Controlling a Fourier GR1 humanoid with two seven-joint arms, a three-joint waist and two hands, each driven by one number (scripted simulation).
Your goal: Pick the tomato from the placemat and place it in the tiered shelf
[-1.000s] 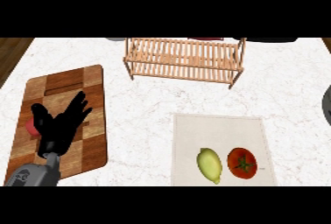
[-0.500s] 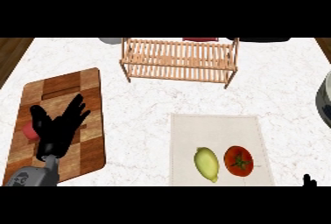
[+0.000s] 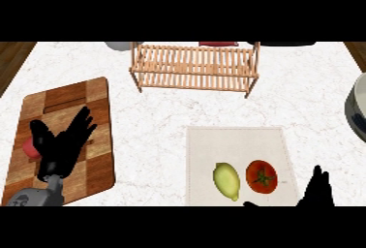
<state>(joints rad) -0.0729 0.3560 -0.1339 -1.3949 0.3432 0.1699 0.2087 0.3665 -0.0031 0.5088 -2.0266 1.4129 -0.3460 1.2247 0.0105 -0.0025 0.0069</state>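
The approach step is judged to be in hand: the round red tomato (image 3: 262, 176) is lying untouched on the pale cloth placemat (image 3: 236, 140), just beside a yellow-green lemon (image 3: 227, 181), while the black right hand (image 3: 316, 190) is being shown at the lower right edge with its fingers straight and holding nothing. Next, that hand is likely to be needed over the tomato with fingers curled round it, before a carry to the slatted wooden tiered shelf (image 3: 194, 70), in which nothing is being held. The black left hand (image 3: 61, 145) is resting with fingers spread over the brown wooden chopping board (image 3: 93, 97).
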